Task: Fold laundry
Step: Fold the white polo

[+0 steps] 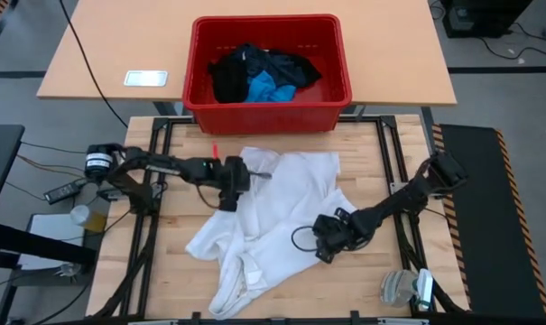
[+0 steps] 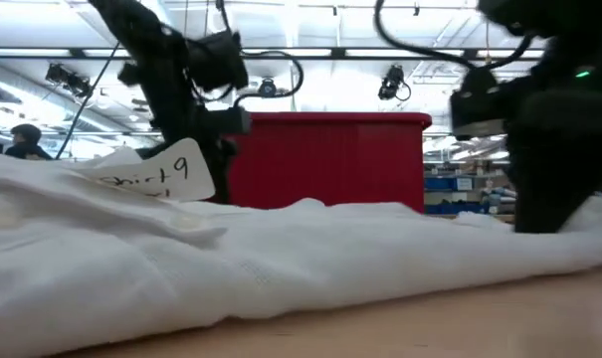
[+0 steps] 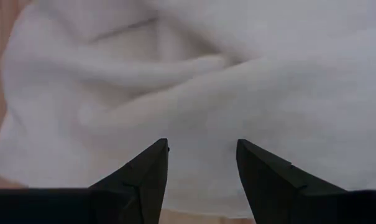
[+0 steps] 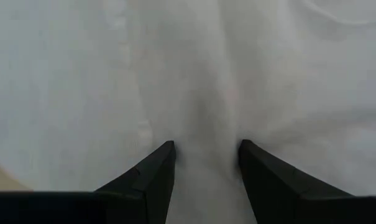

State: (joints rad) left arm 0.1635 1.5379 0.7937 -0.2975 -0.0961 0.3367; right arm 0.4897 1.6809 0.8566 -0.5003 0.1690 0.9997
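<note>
A white shirt (image 1: 273, 217) lies crumpled across the middle of the wooden table, and a paper tag (image 2: 151, 174) with handwriting stands on it near the front. My left gripper (image 1: 228, 200) is open and points down at the shirt's far left part (image 3: 194, 74). At the shirt's right edge, my right gripper (image 1: 325, 251) is also open, low over the cloth (image 4: 175, 74). Black garments (image 1: 232, 77) and a bright blue piece (image 1: 268, 88) lie in the red crate (image 1: 268, 117) beyond the table's far edge. My left gripper stands over a wrinkled stretch of the shirt (image 3: 203, 118), and no touch shows. My right gripper points steeply down, its fingers on either side of a low ridge of cloth (image 4: 206, 112). I cannot tell whether they touch it.
The red crate stands on a second table behind the far edge, with a small white device (image 1: 145, 78) to its left. A clear plastic object (image 1: 403, 287) sits at the table's near right corner. Bare wood (image 1: 178, 226) shows left of the shirt.
</note>
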